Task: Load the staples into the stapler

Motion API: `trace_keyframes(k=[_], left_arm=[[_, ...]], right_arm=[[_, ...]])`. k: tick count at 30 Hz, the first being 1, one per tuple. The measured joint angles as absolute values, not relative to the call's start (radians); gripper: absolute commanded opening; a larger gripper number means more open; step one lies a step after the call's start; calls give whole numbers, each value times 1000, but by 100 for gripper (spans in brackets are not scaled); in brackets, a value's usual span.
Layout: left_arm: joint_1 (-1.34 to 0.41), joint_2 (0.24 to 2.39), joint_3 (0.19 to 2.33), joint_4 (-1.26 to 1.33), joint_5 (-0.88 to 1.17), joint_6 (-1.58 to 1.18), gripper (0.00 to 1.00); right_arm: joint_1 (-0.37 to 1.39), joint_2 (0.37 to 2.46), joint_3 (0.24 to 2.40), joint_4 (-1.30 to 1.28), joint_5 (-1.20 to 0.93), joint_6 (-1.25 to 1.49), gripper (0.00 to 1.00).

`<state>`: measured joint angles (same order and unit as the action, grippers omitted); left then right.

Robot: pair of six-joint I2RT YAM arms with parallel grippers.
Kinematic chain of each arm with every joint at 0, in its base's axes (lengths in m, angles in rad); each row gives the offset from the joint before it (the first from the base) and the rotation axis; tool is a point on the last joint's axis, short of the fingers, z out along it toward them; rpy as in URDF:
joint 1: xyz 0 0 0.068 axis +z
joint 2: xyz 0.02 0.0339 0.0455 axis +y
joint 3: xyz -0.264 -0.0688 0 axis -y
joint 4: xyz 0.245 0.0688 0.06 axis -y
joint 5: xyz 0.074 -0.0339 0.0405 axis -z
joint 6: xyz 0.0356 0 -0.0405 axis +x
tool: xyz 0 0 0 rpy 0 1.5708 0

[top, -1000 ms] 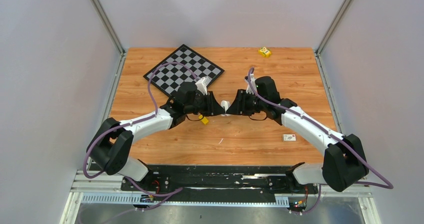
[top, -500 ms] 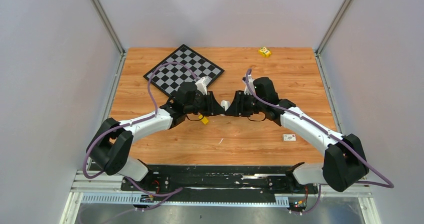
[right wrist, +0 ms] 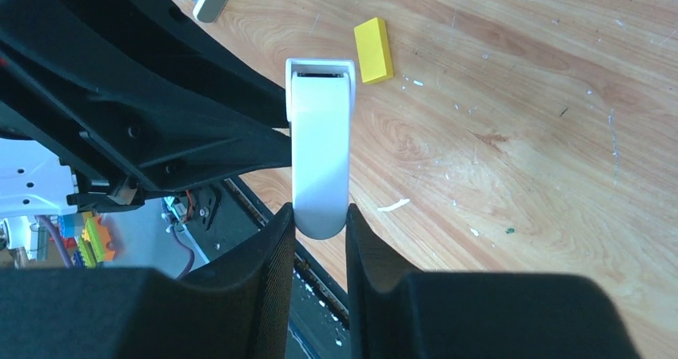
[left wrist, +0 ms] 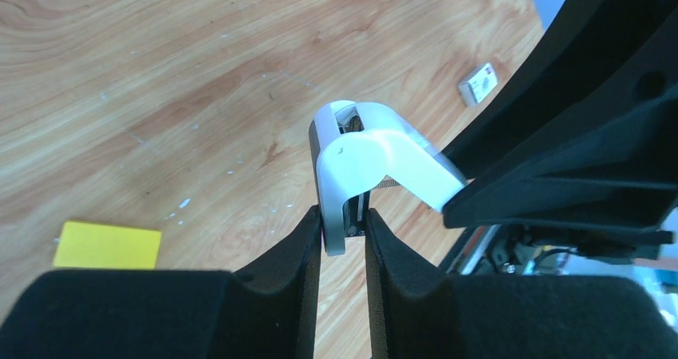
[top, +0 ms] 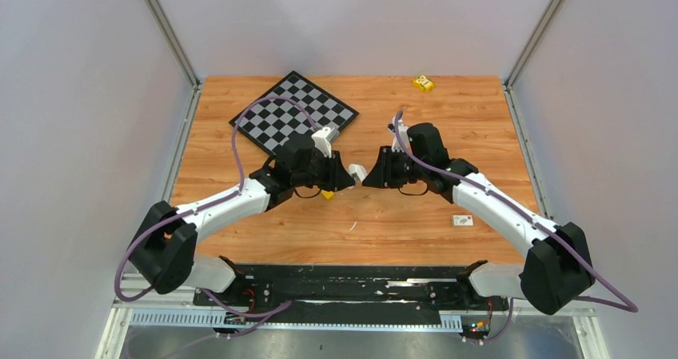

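I hold the stapler (left wrist: 352, 163) above the table (top: 400, 215); left gripper (left wrist: 344, 235) clamps its base; right gripper (right wrist: 320, 219) pinches its lid; risk: the shallow pinch slips and the lid snaps shut unloaded.

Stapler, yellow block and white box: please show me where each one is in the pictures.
stapler (right wrist: 321, 143), right wrist view, on the middle of its pale top cover.
yellow block (right wrist: 373, 49), right wrist view, on its top face.
white box (left wrist: 480, 83), left wrist view, on its top face.
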<state>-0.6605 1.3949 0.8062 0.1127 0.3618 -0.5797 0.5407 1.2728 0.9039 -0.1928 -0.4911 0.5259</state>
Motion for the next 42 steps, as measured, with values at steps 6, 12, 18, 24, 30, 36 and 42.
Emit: trace_keyframes(k=[6, 12, 18, 24, 30, 36, 42], left_arm=[[-750, 1323, 813, 27, 218, -384, 0], [-810, 1293, 789, 3, 125, -248, 0], [-839, 1299, 787, -33, 113, -178, 0], [-840, 1314, 789, -48, 111, -194, 0], [-839, 1338, 802, -27, 115, -325, 0], [-833, 1341, 807, 49, 149, -485, 0], [-832, 1342, 826, 93, 165, -558, 0]], right_arm=[[521, 1233, 916, -256, -533, 502, 13], [474, 1209, 945, -292, -561, 470, 13], [403, 1206, 975, -286, -578, 448, 14], [390, 1207, 981, -281, -593, 439, 36], [390, 1171, 929, -213, -590, 479, 71], [409, 1056, 793, -69, -534, 560, 76], [467, 1039, 772, -7, -453, 606, 68]])
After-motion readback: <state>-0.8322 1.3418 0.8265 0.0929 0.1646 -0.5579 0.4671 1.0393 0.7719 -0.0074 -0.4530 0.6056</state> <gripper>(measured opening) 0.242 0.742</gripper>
